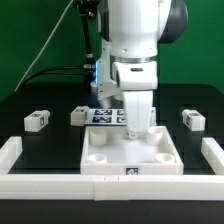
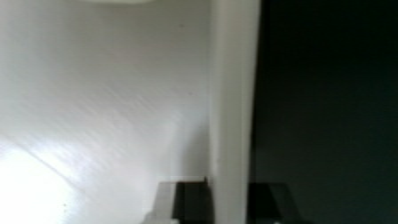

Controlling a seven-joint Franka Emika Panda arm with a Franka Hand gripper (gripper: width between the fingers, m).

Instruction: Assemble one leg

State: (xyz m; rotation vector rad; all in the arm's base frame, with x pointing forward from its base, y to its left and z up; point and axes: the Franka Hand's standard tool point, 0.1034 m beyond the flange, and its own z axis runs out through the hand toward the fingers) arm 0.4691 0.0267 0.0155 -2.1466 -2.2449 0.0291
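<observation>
The large white square plate [image 1: 130, 152] with round corner sockets lies in the middle of the black table. My gripper [image 1: 134, 126] points straight down at its far edge. In the wrist view the plate [image 2: 107, 110] fills one side, and its thin upright edge [image 2: 235, 90] runs between my two dark fingers [image 2: 189, 206]. The gripper [image 2: 231, 202] is closed against both sides of that edge. Four small white legs with tags lie loose on the table: one [image 1: 38, 120] at the exterior view's left, one [image 1: 78, 115] beside the arm, one mostly hidden behind the gripper, one [image 1: 192, 120] at the right.
The marker board [image 1: 105, 113] lies behind the plate, partly hidden by the arm. A low white fence [image 1: 10, 155] runs along the exterior view's left, front and right [image 1: 213, 155]. Cables hang behind the arm.
</observation>
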